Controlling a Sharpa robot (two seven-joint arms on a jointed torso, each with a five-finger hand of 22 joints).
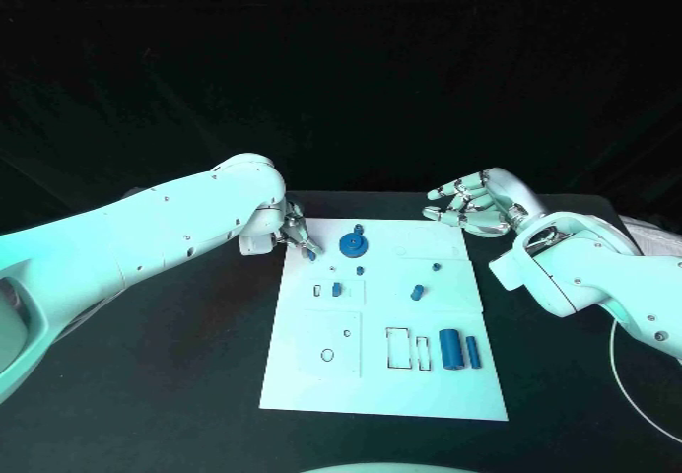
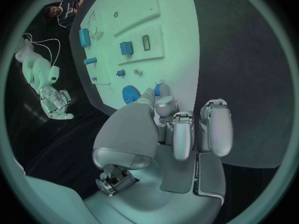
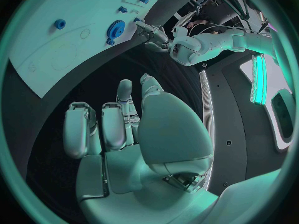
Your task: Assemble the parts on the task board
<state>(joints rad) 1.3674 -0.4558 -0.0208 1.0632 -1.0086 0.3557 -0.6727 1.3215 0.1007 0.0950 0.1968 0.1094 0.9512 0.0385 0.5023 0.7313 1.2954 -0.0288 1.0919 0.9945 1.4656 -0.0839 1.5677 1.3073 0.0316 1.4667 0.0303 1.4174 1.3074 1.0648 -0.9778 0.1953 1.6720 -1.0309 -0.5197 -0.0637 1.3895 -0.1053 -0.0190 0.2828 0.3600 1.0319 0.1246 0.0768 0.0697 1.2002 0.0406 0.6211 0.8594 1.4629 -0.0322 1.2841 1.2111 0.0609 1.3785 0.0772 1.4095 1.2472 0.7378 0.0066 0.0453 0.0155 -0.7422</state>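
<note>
The white task board (image 1: pixel 427 394) lies in the middle of the table. My left hand (image 1: pixel 295 233) hovers over the board's far left corner and pinches a small blue part (image 1: pixel 308 254) at its fingertips; the left wrist view shows that part (image 2: pixel 160 88) beside the thumb. A blue gear (image 1: pixel 354 243) stands on the board just right of that hand, also seen as the gear (image 2: pixel 129 93). My right hand (image 1: pixel 476 205) hangs past the far right corner with loosely bent fingers and nothing in them; its palm (image 3: pixel 168 134) is bare.
Other blue parts rest on the board: a small peg (image 1: pixel 361 267), a block (image 1: pixel 337 290), a short piece (image 1: pixel 417 292), a cylinder (image 1: pixel 449 348) and a bar (image 1: pixel 472 351). Rectangular slots (image 1: pixel 399 349) and a round hole (image 1: pixel 328 354) lie nearer me. Black table (image 1: pixel 170 374) surrounds the board.
</note>
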